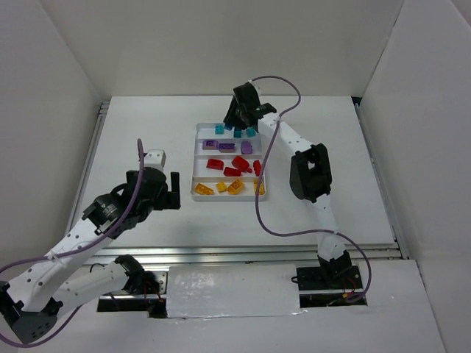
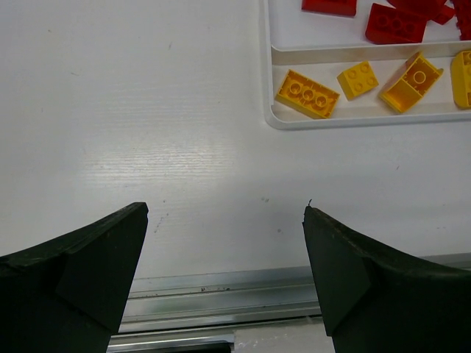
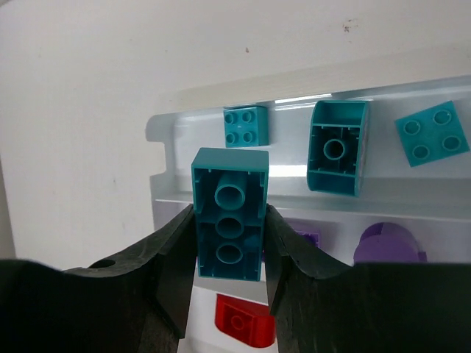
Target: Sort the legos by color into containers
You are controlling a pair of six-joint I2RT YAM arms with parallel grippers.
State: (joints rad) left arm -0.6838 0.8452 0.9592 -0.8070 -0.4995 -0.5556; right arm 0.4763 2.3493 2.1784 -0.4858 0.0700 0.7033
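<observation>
Clamping a teal brick (image 3: 229, 187) across its narrow width, the right tool (image 3: 229, 228) is closed on it. In the wrist view one finger sits at 9 o'clock of the brick and the other at 3 o'clock, and the hollow underside faces the camera. The brick's long axis runs 12 to 6 there, along the fingers. That sets it crosswise to the teal compartment (image 3: 288, 151), whose length runs 9 to 3. The compartment lies just beyond the brick toward 12 o'clock, and three other teal legos (image 3: 246, 126) already rest in it. The bare floor between the leftmost two looks to me the likeliest landing spot.

From above, this tool hangs over the 12 o'clock end of the tray (image 1: 193, 176), right at the teal row, so the right arm is plainly the nearer one. The left tool (image 2: 225, 220) is spread wide and holds nothing. It hovers over bare surface (image 2: 147, 132), with the yellow bricks (image 2: 307, 93) in the tray's nearest row off at 1 o'clock.
</observation>
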